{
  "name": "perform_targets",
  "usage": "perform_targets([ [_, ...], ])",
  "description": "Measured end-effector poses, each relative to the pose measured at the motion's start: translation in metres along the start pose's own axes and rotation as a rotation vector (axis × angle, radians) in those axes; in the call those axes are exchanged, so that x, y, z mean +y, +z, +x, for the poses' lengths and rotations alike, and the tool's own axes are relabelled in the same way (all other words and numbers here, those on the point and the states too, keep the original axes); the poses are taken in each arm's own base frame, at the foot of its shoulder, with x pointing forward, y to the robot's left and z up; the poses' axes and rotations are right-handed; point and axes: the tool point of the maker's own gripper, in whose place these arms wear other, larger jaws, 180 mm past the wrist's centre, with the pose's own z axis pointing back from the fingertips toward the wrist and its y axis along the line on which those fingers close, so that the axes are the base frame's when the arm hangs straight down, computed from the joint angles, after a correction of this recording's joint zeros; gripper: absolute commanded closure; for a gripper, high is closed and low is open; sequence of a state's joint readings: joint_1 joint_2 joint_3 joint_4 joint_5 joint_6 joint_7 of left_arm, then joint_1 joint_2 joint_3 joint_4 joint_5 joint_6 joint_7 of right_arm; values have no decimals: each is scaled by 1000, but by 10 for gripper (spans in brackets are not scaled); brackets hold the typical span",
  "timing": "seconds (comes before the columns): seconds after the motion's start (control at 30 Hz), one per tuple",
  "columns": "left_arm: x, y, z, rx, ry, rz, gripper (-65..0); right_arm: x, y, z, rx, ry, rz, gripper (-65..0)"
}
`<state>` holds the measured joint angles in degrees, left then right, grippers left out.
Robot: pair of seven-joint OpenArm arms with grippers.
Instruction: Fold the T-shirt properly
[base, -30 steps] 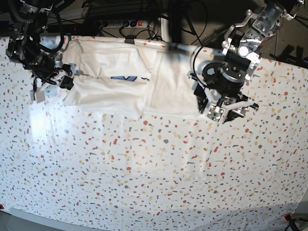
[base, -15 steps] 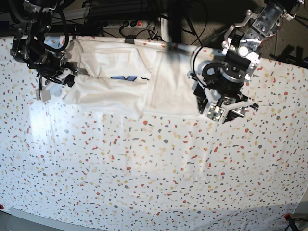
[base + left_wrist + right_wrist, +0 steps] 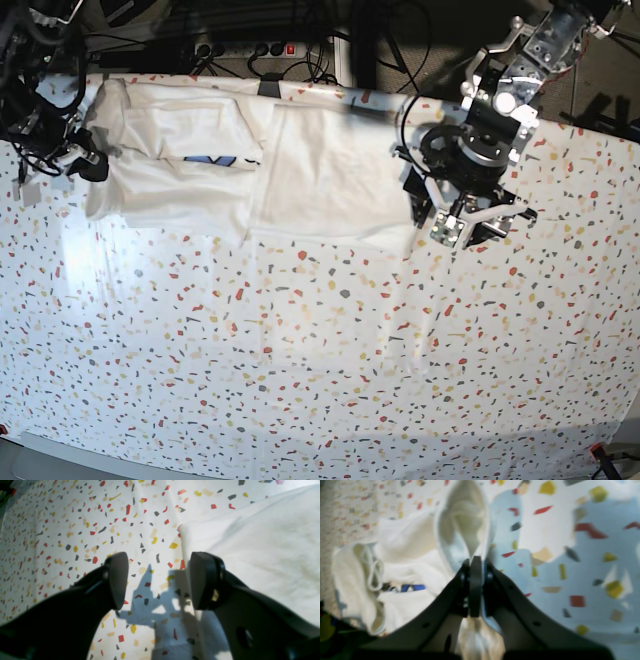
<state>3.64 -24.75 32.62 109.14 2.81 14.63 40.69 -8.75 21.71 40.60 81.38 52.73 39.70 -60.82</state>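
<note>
The counter is covered by a speckled tablecloth, and most of it is bare of clothing. The T-shirt lies along the far edge of the counter, spread lengthwise between the two arms. It is partly folded: overlapping layers are visible, with a slice of blue print showing between them, but the outline is uneven and the cloth is creased. A neat, compact fold is judged not yet reached; further folds and squaring of the edges appear to remain.

The left gripper hangs over the counter with its jaws wide apart and empty, one finger just above the T-shirt's edge.

The right gripper is clamped on a bunched edge of the T-shirt at the opposite end.
</note>
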Motion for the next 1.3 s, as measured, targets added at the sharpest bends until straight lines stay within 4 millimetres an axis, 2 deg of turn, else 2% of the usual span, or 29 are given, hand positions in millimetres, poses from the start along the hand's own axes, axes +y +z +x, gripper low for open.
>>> perform_targets([
  [0.13, 0, 0, 0, 0, 0, 0, -376, 15, 1, -3, 20, -28, 77, 0],
  [0.27, 0, 0, 0, 0, 0, 0, -376, 50, 11, 7, 27, 38, 179, 0],
  [0.4, 3, 1, -4, 0, -14, 4, -376, 101, 18, 27, -68, 145, 254, 0],
  [0.5, -1, 6, -16, 15, -21, -7, -376, 139, 17, 26, -99, 193, 320, 0],
  [0.63, -7, 9, -34, 30, -36, -23, -376, 200, 12, 21, -136, 225, 477, 0],
  [0.73, -6, 8, -59, 81, -54, -20, -376, 240, 3, 12, -136, 215, 582, 0],
  [0.9, -4, -1, -91, 135, -75, -10, -376, 283, -24, 2, -142, 237, 595, 0],
  [1.1, -6, -11, -105, 109, -84, -32, -376, 338, -51, -8, -162, 304, 602, 0],
  [1.3, -11, -11, -106, 105, -71, -65, -376, 366, -78, -36, -89, 369, 635, 0],
])
